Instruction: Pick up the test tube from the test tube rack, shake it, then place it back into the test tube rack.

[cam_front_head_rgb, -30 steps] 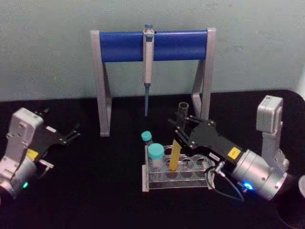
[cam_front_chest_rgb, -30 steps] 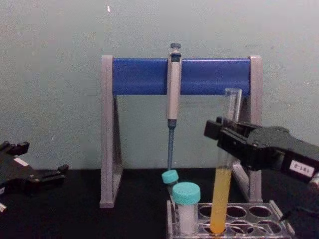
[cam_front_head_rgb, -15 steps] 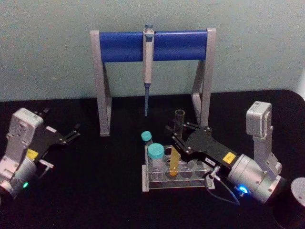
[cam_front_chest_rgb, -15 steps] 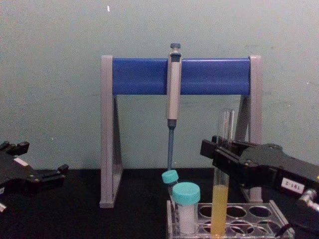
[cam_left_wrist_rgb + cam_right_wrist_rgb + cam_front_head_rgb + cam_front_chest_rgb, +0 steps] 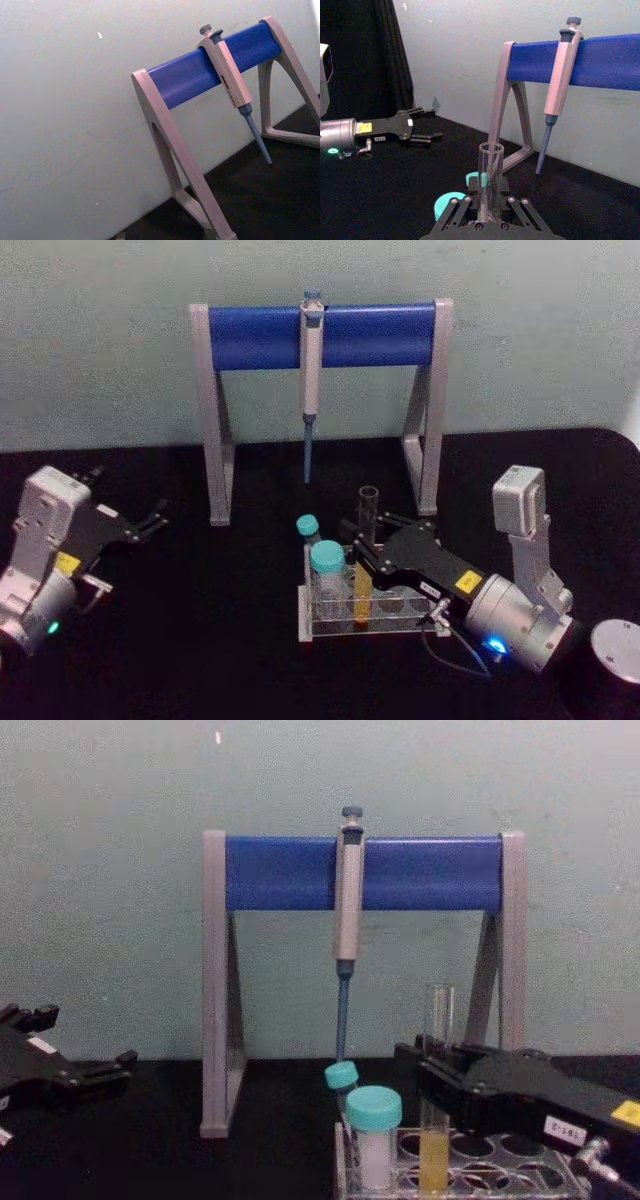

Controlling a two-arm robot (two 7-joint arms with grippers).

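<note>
Table (image 5: 220, 640): pipette stand (image 5: 260, 337) at back edge, test tube rack (image 5: 340, 630) mid-table. Left gripper (image 5: 155, 517) parked near left edge, jaws apart. Right gripper (image 5: 365, 552) clamped on the test tube (image 5: 362, 595) above the liquid. Tube upright, long axis vertical, bottom down in a rack hole. Looks seated, so likely next: let go, back out rightward.

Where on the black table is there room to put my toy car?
The bare black table between the left gripper and the test tube rack is free, as is the stretch under the pipette stand. Around the right gripper, holding the test tube, it is crowded.
</note>
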